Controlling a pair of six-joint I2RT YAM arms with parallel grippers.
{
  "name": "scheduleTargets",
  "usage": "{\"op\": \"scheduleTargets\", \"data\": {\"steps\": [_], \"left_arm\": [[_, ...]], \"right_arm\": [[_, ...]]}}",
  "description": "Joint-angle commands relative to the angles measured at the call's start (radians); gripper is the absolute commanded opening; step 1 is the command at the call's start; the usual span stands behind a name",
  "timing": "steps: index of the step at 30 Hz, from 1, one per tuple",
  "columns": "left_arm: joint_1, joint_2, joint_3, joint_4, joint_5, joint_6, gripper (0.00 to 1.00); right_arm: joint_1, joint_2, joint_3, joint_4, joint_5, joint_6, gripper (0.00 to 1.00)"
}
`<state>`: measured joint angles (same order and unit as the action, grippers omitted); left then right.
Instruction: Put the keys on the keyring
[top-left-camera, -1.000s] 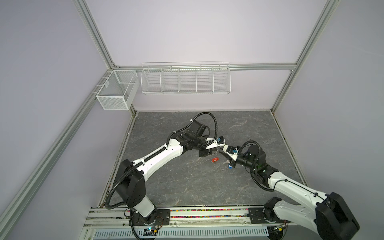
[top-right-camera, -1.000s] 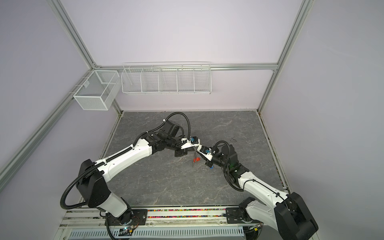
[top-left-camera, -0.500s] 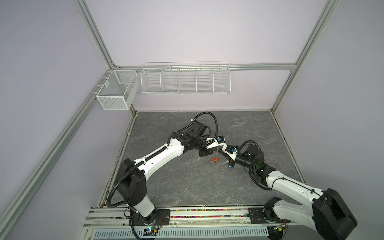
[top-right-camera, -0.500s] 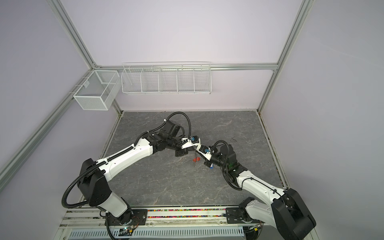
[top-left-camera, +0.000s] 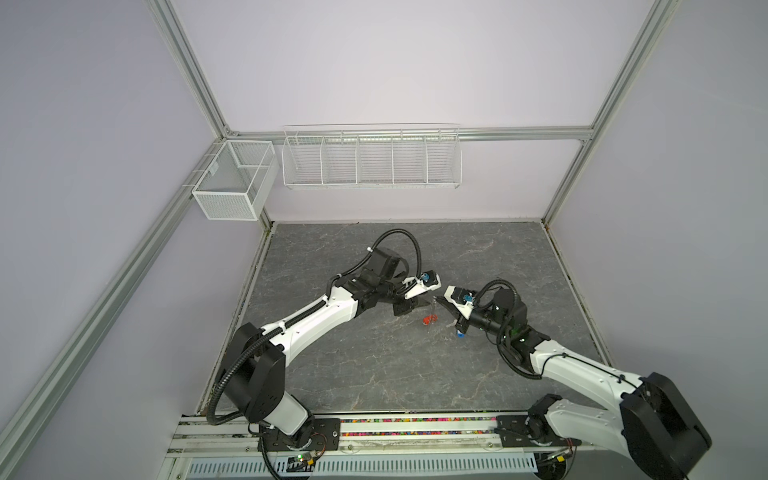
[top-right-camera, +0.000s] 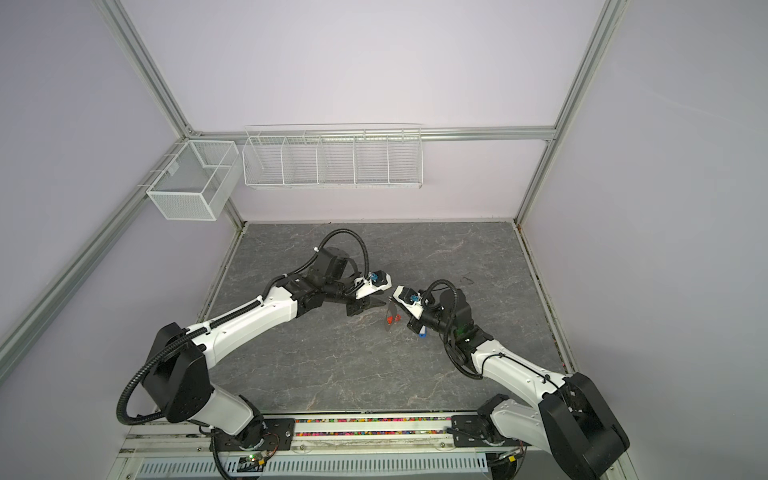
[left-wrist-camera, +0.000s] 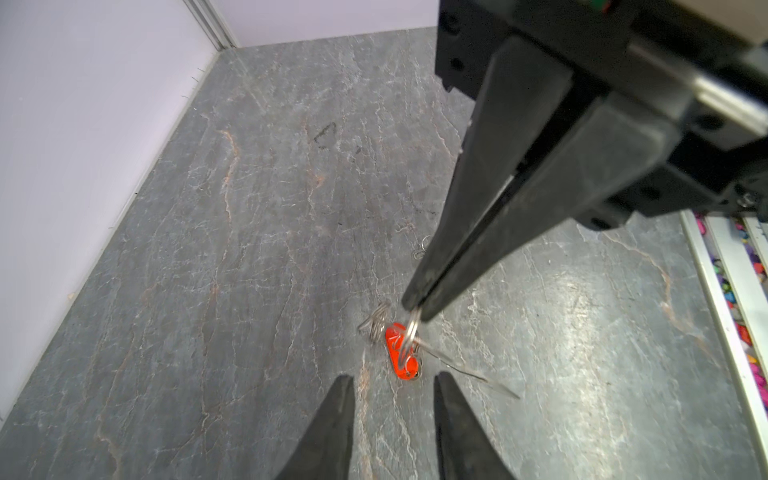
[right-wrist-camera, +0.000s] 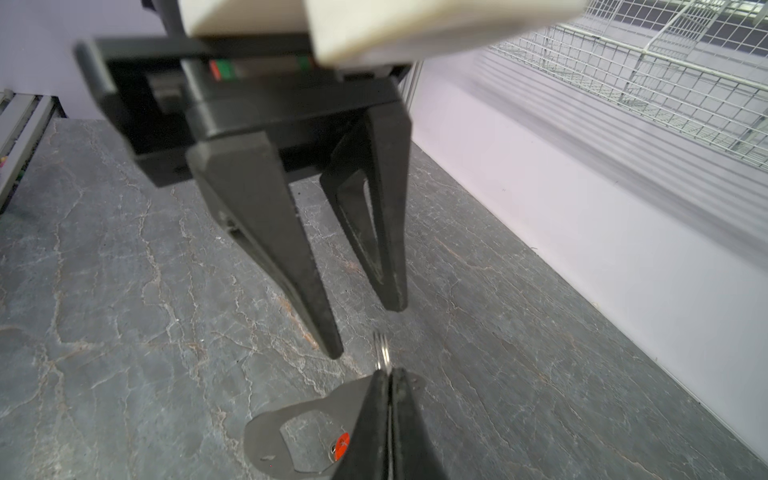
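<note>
Over open tabletop (top-left-camera: 374, 365), keyring (right-wrist-camera: 262, 436), far from edges.

The bench (top-left-camera: 374, 365) is dark grey like stone, with thin pale lines and a few brownish ones that look like cracks. The walls (top-left-camera: 374, 62) are light purple. The left arm (top-left-camera: 316, 320) and the right arm (top-left-camera: 582, 374) are white with black joints. The left end effector (right-wrist-camera: 365, 330) and the right end effector (left-wrist-camera: 417, 309) are black with white covers and small blue parts. The red tag (left-wrist-camera: 401, 351) is bright red-orange. The silver ring (left-wrist-camera: 409, 332) is shiny. The keyring (right-wrist-camera: 266, 432) is dull grey. The blue tag (top-left-camera: 460, 333) is bright blue. The wire basket (top-left-camera: 372, 160) and the mesh box (top-left-camera: 232, 183) are white. The strip (top-left-camera: 415, 420) at the front has dots of many colours.
</note>
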<state>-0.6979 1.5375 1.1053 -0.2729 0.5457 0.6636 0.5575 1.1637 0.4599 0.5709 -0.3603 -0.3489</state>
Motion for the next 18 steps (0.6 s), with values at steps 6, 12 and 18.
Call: {"op": "scheduleTargets", "data": {"steps": [6,12,18], "left_arm": [[0.054,-0.015,-0.182,0.436,0.207,-0.156,0.33],[0.058,0.034,-0.245,0.634,0.29,-0.243,0.32],[0.058,0.08,-0.268,0.786,0.335,-0.339,0.31]], "right_arm": [[-0.017,0.026,-0.041,0.157,-0.055,0.068,0.07],[-0.028,0.043,-0.047,0.226,-0.099,0.104,0.07],[-0.033,0.058,-0.041,0.223,-0.144,0.111,0.07]]}}
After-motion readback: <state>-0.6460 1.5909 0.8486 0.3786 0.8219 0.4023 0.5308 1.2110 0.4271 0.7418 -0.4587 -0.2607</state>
